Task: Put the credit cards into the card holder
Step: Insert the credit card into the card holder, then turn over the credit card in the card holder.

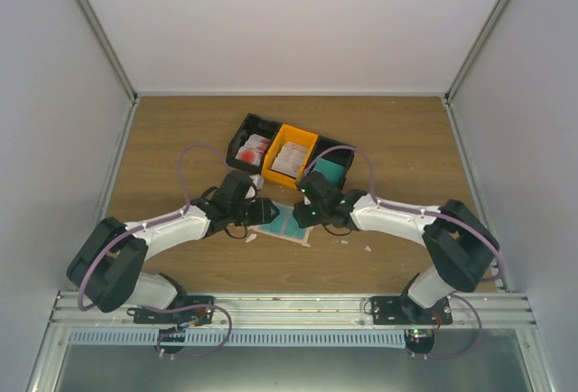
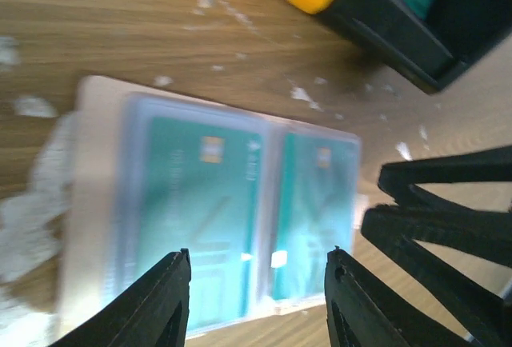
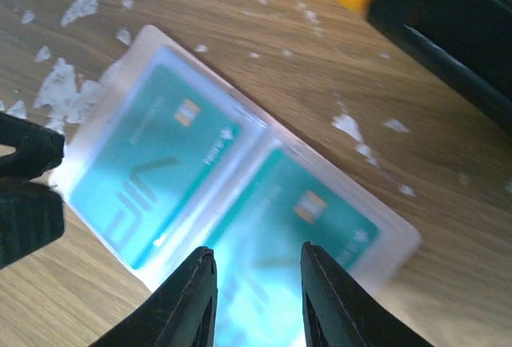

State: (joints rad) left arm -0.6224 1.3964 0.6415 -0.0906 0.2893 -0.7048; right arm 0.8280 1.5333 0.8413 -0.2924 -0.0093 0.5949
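Note:
The card holder (image 1: 291, 224) lies open and flat on the wood between my two grippers. Its clear pockets hold two teal credit cards, side by side. In the left wrist view they are one card (image 2: 204, 211) and the other (image 2: 316, 199), with the holder's pale edge (image 2: 92, 203) to their left. In the right wrist view the cards (image 3: 148, 167) (image 3: 320, 219) sit in the holder (image 3: 400, 243). My left gripper (image 2: 259, 255) is open and empty just above the holder. My right gripper (image 3: 256, 251) is open and empty over one card. More cards lie in the bins (image 1: 287, 153).
The joined bins stand behind the holder: black (image 1: 253, 130), orange (image 1: 298, 135), and black (image 1: 348, 153) with teal cards (image 1: 330, 171). White scraps (image 3: 68, 91) litter the wood beside the holder. The right gripper's fingers (image 2: 448, 203) reach in close to my left gripper.

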